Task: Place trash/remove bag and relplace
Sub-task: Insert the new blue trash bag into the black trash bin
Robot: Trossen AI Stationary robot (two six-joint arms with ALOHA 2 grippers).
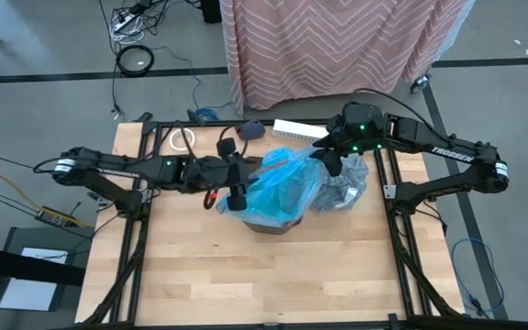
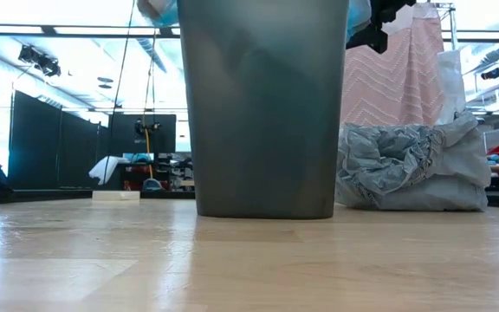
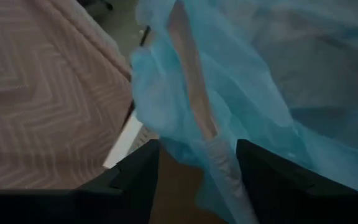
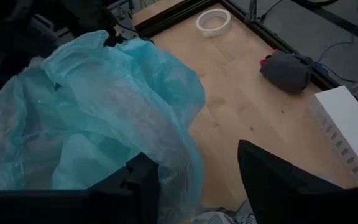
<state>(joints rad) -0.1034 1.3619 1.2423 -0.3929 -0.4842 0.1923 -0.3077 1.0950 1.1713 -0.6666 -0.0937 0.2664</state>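
Observation:
A dark grey bin (image 2: 262, 113) stands mid-table with a bright blue plastic bag (image 1: 282, 188) bunched over its top. The grey bag (image 1: 342, 183) lies crumpled on the table right of the bin, resting on its underside (image 2: 414, 195). My left gripper (image 1: 236, 200) is open at the blue bag's left side, and a fold of the bag's rim (image 3: 213, 149) runs between its fingers. My right gripper (image 1: 330, 165) is open at the blue bag's far right side, above the grey bag. The trash is out of view. My left gripper comes at the blue bag slanting down from the table's left, with the rim fold (image 3: 219, 174) in the gap; I cannot tell whether a finger touches it. My right gripper has the blue bag's edge (image 4: 179, 168) beside one finger (image 4: 145, 180); I cannot tell whether they touch.
A white tape roll (image 1: 182, 140), a dark grey lump (image 1: 252, 131) and a white box (image 1: 299, 130) lie along the far edge. A pink chevron cloth (image 1: 337, 46) hangs beyond it. The near half of the table (image 1: 273, 284) is bare wood.

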